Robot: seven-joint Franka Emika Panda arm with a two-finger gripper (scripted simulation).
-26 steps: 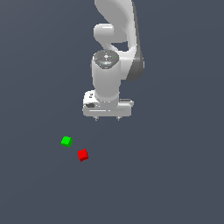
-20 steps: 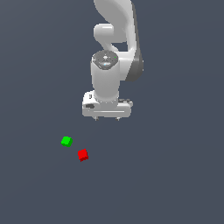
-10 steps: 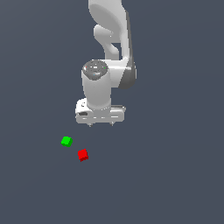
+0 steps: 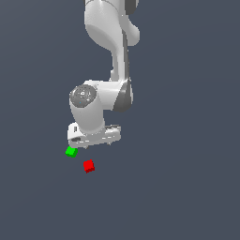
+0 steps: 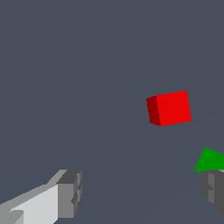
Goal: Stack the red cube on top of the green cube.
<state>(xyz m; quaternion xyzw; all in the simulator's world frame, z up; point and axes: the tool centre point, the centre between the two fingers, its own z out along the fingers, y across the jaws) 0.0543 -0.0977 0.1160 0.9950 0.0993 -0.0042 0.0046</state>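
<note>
The red cube [image 4: 88,166] lies on the dark grey floor. The green cube [image 4: 71,151] sits close by, toward the exterior view's left and slightly farther back. The two cubes are apart. My gripper [image 4: 93,143] hangs just above and behind them, nearly over the green cube. In the wrist view the red cube [image 5: 170,108] lies ahead of the open fingers, between neither. The green cube [image 5: 211,160] shows right beside one fingertip [image 5: 214,186], partly cut off by the frame's edge. My gripper [image 5: 142,190] is open and holds nothing.
The white arm [image 4: 110,42] rises behind the gripper. Plain dark grey floor [image 4: 187,187] surrounds the cubes, with no other objects in view.
The arm has swung toward the exterior view's left and come down close to the two cubes. The cubes have not moved.
</note>
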